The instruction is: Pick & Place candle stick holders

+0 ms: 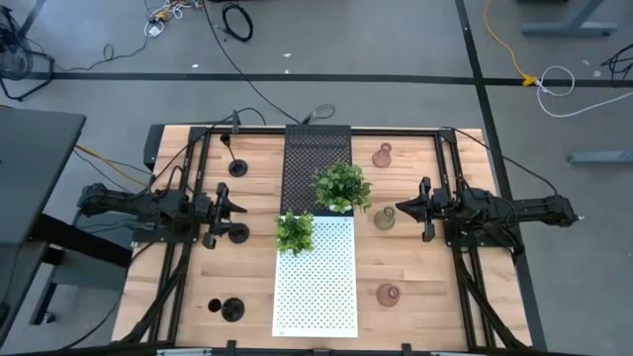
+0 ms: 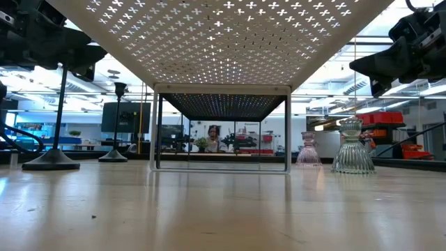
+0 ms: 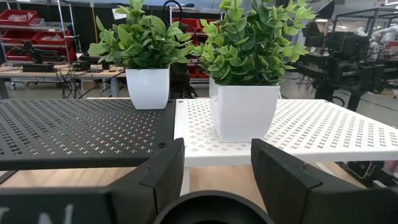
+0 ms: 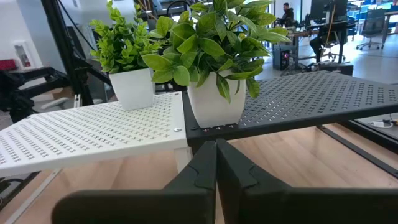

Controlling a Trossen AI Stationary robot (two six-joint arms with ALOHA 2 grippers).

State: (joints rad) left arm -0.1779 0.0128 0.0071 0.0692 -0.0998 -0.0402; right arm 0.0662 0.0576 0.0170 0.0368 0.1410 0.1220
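Between the spread fingers of the left end effector (image 1: 235, 215) sits a black candle stick holder (image 1: 235, 233), ungripped.

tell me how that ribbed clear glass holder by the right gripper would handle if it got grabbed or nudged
The ribbed glass holder flares to a wide skirt at its base, so a nudge would probably slide it rather than tip it. Its smooth, narrow top looks slippery, so a grip may slip. Being glass, it is likely fragile and fairly heavy for its size. The right gripper sits beside it, shut.
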